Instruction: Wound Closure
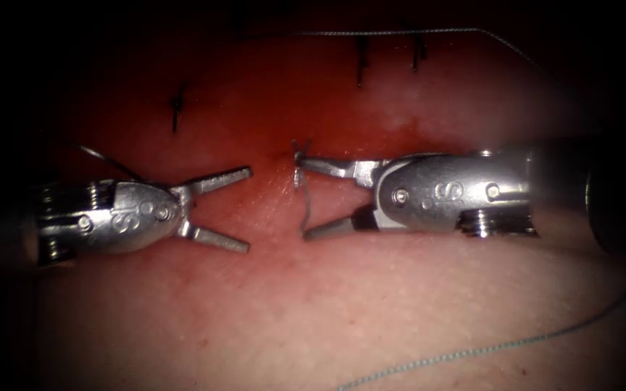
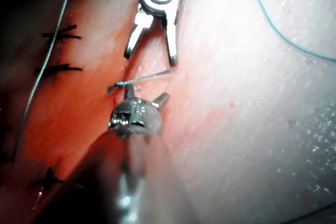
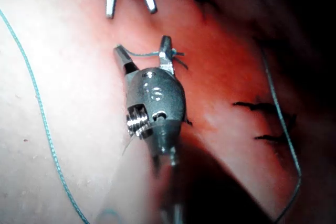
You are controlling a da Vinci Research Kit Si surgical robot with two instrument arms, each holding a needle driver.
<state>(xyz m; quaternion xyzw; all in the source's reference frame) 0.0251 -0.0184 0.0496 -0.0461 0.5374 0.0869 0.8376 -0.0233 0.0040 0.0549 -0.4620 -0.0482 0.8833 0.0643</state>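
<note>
Left tool (image 1: 248, 210) wide open, holds nothing. Right tool (image 1: 304, 199) at its 3 o'clock, jaws apart – short thread end (image 1: 306, 206) lies between them on tissue (image 1: 313, 311), not gripped.

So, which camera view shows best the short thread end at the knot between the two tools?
The left wrist view: there the short thread end runs clear from the knot toward the right tool, whose jaws are open. In the endoscope view it hangs between those open jaws. In the right wrist view it spans them, partly covered.
</note>
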